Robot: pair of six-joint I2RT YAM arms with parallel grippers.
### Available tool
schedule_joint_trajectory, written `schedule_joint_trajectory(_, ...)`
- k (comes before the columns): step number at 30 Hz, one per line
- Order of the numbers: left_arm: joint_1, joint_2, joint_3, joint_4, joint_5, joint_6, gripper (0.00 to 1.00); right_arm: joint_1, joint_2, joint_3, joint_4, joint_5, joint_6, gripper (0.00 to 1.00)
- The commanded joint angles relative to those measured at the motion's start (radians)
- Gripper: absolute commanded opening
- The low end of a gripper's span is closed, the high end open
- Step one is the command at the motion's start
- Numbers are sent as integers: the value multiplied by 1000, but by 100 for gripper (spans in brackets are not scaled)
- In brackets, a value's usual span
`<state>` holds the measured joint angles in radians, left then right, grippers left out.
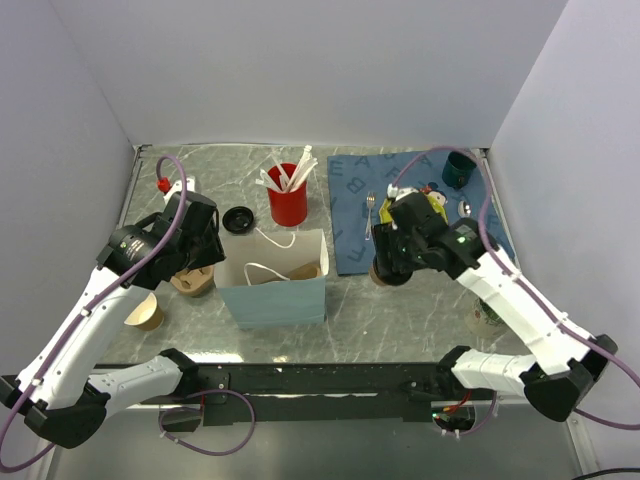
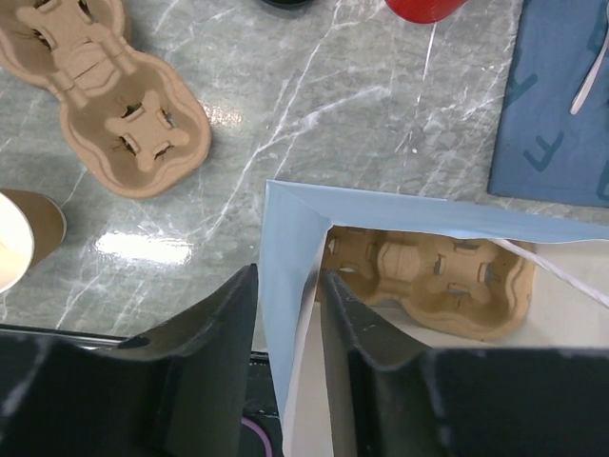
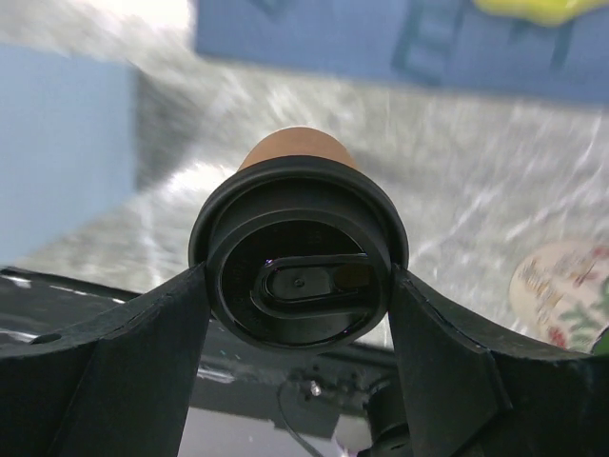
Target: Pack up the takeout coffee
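The takeout coffee (image 3: 295, 314), a brown paper cup under a black lid, sits between the fingers of my right gripper (image 3: 298, 274), which is shut on the lid's rim from both sides. In the top view this cup (image 1: 384, 277) shows just under the right gripper (image 1: 392, 262), by the near left corner of the blue mat (image 1: 350, 235). The open light-blue paper bag (image 1: 272, 290) stands left of it, with a cardboard cup carrier (image 2: 428, 281) lying inside. My left gripper (image 2: 288, 278) straddles the bag's left wall (image 2: 285, 238), one finger outside and one inside, a narrow gap showing.
A second cup carrier (image 2: 105, 95) and a lidless brown cup (image 1: 145, 312) lie left of the bag. Behind it stand a red cup of white utensils (image 1: 288, 200) and a loose black lid (image 1: 238, 218). A dark green cup (image 1: 458, 170) stands on the mat, and a patterned bowl (image 1: 485, 315) lies near right.
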<state>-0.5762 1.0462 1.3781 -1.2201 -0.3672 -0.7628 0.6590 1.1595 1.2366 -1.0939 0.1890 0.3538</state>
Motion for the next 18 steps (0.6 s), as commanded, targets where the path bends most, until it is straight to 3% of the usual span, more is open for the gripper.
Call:
schedule_joint_trajectory(1, 7, -9, -8, 33, 22, 28, 36, 5, -46, 171, -41, -40, -94, 53)
schedule_joint_trajectory(5, 7, 8, 1, 57, 83, 59, 12, 5, -90, 313, -12, -135, -209, 49)
schedule_joint_trajectory(12, 6, -21, -28, 158, 229, 76, 9, 8, -176, 439, 112, -484, -383, 44)
schedule_joint_trajectory(18, 7, -20, -11, 163, 260, 77, 12, 59, -210, 390, 213, -608, -380, 44)
